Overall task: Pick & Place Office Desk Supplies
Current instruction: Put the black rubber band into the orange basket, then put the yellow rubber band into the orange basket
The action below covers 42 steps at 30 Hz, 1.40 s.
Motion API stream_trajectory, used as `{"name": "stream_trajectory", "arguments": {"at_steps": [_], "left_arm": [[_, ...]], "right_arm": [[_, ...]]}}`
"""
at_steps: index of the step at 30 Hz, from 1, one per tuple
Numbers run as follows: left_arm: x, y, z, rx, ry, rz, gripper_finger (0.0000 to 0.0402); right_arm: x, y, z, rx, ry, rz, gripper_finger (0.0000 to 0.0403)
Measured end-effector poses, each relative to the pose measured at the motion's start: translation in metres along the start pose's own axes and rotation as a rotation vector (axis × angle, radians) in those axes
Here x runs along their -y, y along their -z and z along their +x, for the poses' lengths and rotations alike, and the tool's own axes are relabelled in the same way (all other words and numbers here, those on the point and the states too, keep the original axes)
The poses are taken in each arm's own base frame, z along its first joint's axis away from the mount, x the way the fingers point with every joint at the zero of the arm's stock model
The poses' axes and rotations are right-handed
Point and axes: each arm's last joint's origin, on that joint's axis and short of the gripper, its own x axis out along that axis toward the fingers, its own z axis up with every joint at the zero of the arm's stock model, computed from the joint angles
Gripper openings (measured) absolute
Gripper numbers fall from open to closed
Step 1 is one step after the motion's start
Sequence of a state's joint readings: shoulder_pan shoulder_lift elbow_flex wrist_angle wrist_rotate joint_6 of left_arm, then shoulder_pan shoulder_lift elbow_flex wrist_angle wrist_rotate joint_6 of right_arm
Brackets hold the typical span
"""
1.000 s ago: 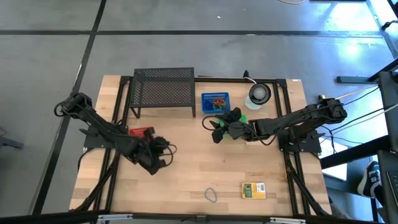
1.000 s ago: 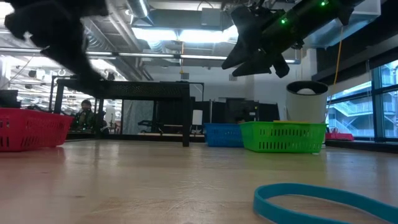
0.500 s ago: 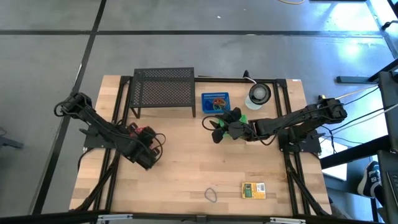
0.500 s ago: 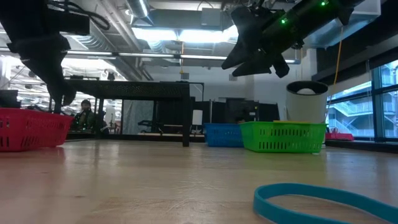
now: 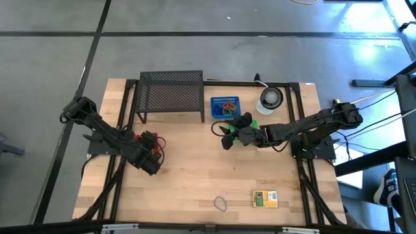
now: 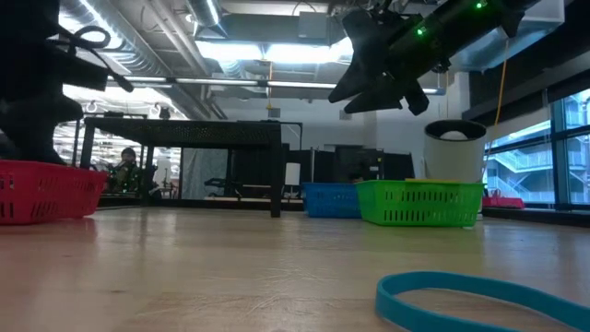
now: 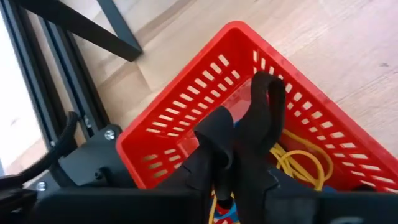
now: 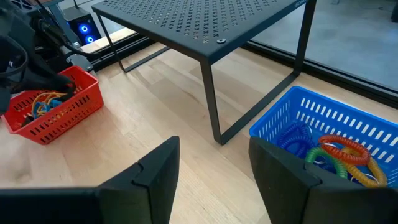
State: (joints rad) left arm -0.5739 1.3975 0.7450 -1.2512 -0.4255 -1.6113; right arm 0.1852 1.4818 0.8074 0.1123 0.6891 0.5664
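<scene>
My left gripper [image 7: 241, 104] hangs over the red basket [image 7: 186, 127], pointing steeply down into it. Only a narrow slit shows between its fingers, and a black looped band is between them. Yellow rubber bands [image 7: 305, 163] lie in that basket. In the high view the left gripper [image 5: 153, 140] covers part of the red basket [image 5: 140, 137]. My right gripper [image 5: 225, 133] waits open and empty above the green basket [image 5: 251, 123], well above the table in the low view [image 6: 369, 88]. An oval loop [image 5: 221, 204] and a yellow-green box [image 5: 265, 199] lie flat on the table near its front edge.
A black mesh shelf [image 5: 171, 91] stands at the back. To its right are a blue basket [image 8: 323, 146] with coloured loops and a round white-grey disc [image 5: 270, 97]. The oval loop [image 6: 479, 300] lies close to the low camera. Bare wood spans the table's middle.
My left gripper has gone from the table's middle-left toward the far-left, over the red basket. It has sunk a little, rolled about its own axis and tipped more steeply downward. My right arm has kept still.
</scene>
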Motion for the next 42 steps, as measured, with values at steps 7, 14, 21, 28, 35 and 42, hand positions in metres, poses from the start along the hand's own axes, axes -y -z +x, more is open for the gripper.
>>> {"name": "stream_trajectory", "arguments": {"at_steps": [7,14,21,28,35,42], "left_arm": [[0.001,0.0,0.0,0.0,0.007,-0.005,0.0074],[-0.001,-0.002,-0.002,-0.001,-0.015,-0.011,0.0102],[0.001,-0.017,-0.024,0.012,-0.012,-0.091,0.0109],[0.002,-0.018,-0.027,0.035,0.002,-0.095,0.0109],[0.002,-0.018,-0.027,0.036,0.004,-0.074,0.0108],[0.003,-0.019,-0.027,0.039,0.009,-0.079,0.0108]], "right_arm": [[0.0,0.0,0.0,0.0,0.0,-0.002,0.0194],[0.0,0.0,0.0,0.0,0.0,-0.002,0.0194],[0.0,0.0,0.0,0.0,0.0,-0.001,0.0194],[-0.002,0.001,0.0,-0.05,-0.079,0.002,0.0194],[-0.017,0.004,-0.007,-0.212,-0.399,0.124,0.0194],[-0.053,0.03,-0.047,-0.291,-0.595,0.036,0.0194]]}}
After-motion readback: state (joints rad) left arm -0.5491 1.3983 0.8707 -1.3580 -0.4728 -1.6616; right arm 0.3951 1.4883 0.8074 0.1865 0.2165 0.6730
